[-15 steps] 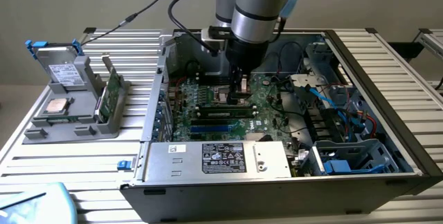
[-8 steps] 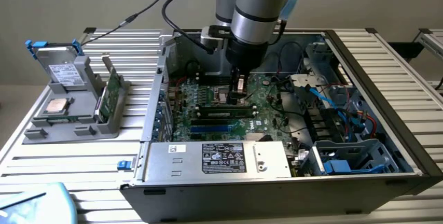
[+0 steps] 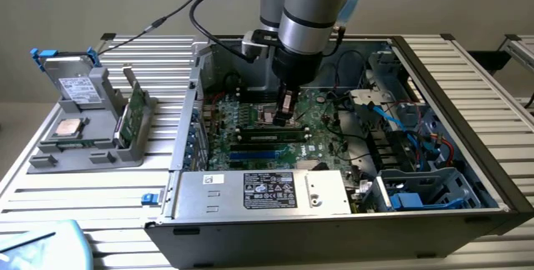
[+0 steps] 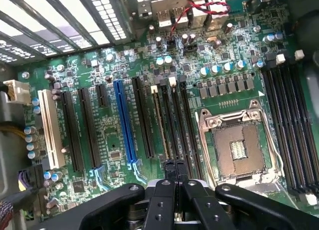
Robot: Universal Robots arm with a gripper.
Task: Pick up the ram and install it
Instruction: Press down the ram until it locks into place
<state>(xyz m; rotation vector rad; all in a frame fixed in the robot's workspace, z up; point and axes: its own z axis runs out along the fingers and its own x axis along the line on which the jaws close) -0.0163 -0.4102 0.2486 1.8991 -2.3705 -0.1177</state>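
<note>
My gripper [image 3: 283,120] hangs straight down inside the open computer case, just over the motherboard [image 3: 313,117]. In the wrist view its two black fingertips [image 4: 169,166] are pressed together, shut, with nothing visible between them, and they hover over the near end of the long black memory slots [image 4: 182,120]. The ram [image 3: 269,136], a narrow green stick with black chips, lies along one of these slots just in front of the gripper. From the wrist it appears edge-on as a thin brownish line [image 4: 159,121] in the slot beside the fingertips. The square silver socket [image 4: 235,149] sits beside the slots.
The metal case walls [image 3: 187,117] enclose the board, with a power supply [image 3: 267,190] at the front and cables and a drive cage [image 3: 417,189] toward the exterior view's right. A grey parts holder [image 3: 92,129] on the exterior view's left carries another green stick [image 3: 132,112] and a drive.
</note>
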